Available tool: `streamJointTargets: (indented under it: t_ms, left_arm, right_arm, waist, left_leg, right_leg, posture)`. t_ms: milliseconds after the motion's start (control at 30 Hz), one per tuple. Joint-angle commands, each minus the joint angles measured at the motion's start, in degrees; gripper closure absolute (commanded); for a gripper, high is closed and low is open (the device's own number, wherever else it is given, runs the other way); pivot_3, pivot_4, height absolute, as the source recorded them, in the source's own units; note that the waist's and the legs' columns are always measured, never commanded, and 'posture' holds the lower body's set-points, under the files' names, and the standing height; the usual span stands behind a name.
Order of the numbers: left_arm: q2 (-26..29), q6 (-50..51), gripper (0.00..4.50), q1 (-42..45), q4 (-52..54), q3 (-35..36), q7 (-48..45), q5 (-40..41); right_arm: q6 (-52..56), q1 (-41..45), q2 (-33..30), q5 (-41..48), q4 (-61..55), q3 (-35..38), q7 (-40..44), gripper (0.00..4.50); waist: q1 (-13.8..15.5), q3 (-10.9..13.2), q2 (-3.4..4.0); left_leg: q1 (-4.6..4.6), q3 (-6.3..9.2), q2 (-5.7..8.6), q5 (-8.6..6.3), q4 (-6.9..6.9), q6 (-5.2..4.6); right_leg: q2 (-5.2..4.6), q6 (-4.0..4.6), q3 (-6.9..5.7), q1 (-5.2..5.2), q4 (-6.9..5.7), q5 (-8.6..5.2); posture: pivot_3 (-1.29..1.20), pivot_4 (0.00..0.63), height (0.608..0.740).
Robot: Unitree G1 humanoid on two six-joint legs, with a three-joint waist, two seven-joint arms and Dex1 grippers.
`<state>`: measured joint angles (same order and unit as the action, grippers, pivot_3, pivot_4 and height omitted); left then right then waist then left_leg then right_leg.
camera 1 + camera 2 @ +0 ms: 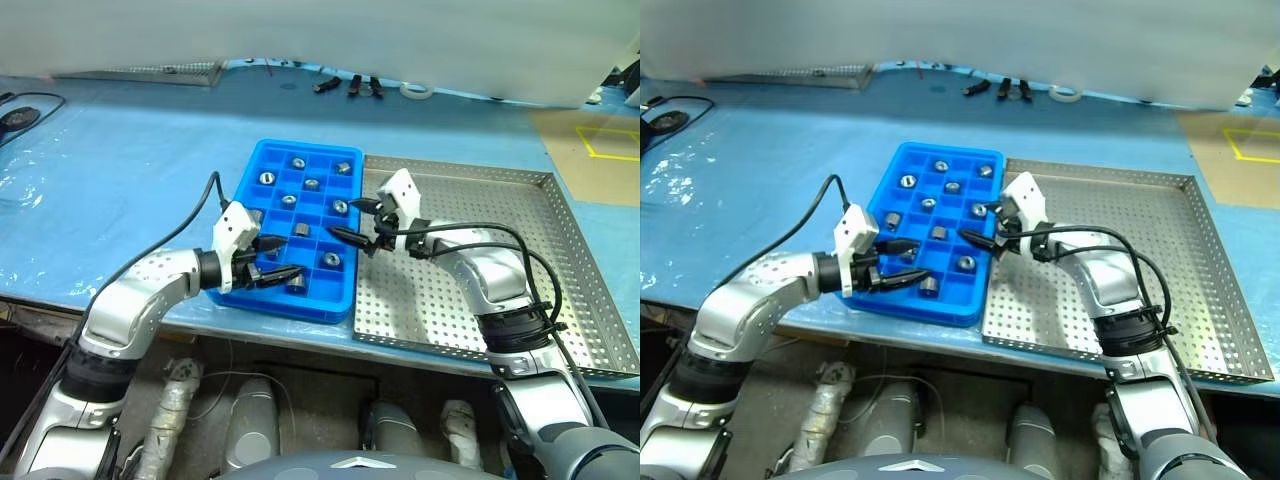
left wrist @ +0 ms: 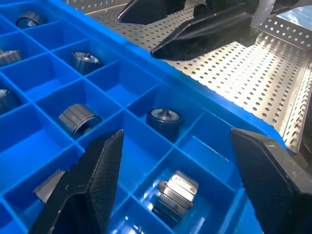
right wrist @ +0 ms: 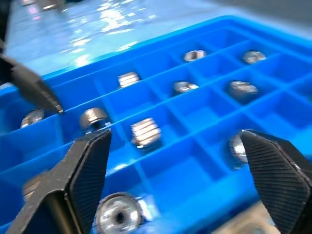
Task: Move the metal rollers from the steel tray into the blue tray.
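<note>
The blue tray (image 1: 251, 186) lies on the pale blue sheet, its grid holding several metal rollers, such as one (image 1: 311, 185) in the middle and one (image 1: 296, 283) at the near edge. The steel tray (image 1: 560, 250) lies against its right side. My left gripper (image 1: 290, 258) hovers open over the blue tray's near compartments, with a roller (image 2: 164, 119) just beyond its fingers. My right gripper (image 1: 347, 218) is open and holds nothing, over the blue tray's right edge and pointing left. Its wrist view shows rollers (image 3: 146, 132) in the compartments below.
Hand tools (image 1: 365, 87) and a tape roll (image 1: 417, 90) lie at the table's back. A mesh tray (image 1: 150, 72) sits at the back left and a black cable (image 1: 30, 110) at the far left. The table's front edge runs just below both trays.
</note>
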<state>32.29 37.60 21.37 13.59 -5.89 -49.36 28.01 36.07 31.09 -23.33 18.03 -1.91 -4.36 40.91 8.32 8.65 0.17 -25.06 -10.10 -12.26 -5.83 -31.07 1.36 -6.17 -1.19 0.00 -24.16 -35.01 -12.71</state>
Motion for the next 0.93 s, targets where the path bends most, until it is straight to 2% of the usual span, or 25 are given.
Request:
streamJointTargets:
  t_ms: [33,300,533,633,933]
  left_arm:
    - [-0.9,-4.5,0.81,3.3,-4.4,-1.5,-2.3,-2.3]
    - [-6.8,-13.3,0.81,11.9,-19.5,-4.6,-3.8,-8.6]
    - [-13.3,-21.8,0.81,19.1,-34.8,-3.4,-1.2,-13.0]
    - [-14.4,-23.1,0.81,19.8,-37.1,-3.5,-2.6,-13.2]
    - [-14.3,-23.1,0.81,18.5,-36.6,-3.3,-6.2,-13.3]
  right_arm:
    - [-1.1,-1.4,-0.6,0.8,-5.0,4.3,-2.9,0.02]
    - [0.1,-9.7,-2.8,1.4,-12.2,13.0,-9.4,0.02]
    - [0.3,-17.6,-3.4,-1.7,-15.6,18.8,-17.8,0.02]
    - [0.8,-19.0,-2.7,-0.2,-16.1,21.3,-19.6,0.02]
    - [1.2,-23.0,-2.3,3.1,-19.7,18.8,-17.0,0.02]
  waist:
    - [-0.3,0.0,0.0]
    - [-2.1,0.0,-0.01]
    - [-3.7,0.0,-0.01]
    - [-4.4,0.0,-0.01]
    - [-4.4,0.0,-0.01]
  left_leg:
    - [0.0,0.0,0.01,0.0,0.0,0.0]
    - [0.0,-0.02,0.08,0.0,-0.05,-0.02]
    - [0.0,-0.04,0.09,-0.03,-0.13,-0.08]
    - [-0.01,-0.04,0.1,-0.05,-0.12,-0.11]
    - [0.0,-0.07,0.09,-0.21,-0.13,-0.38]
  right_leg:
    - [0.0,0.0,0.0,0.0,0.0,0.0]
    - [-0.01,-0.02,0.05,0.02,0.01,0.01]
    - [-0.01,-0.02,0.08,0.03,0.02,0.01]
    - [-0.02,-0.02,0.08,0.02,0.03,0.01]
    - [-0.04,-0.01,0.08,0.05,0.1,0.01]
  posture:
    - [0.01,0.15,0.74]
    - [-0.1,0.15,0.74]
    - [-0.15,0.15,0.74]
    - [-0.16,0.15,0.74]
    - [-0.15,0.15,0.74]
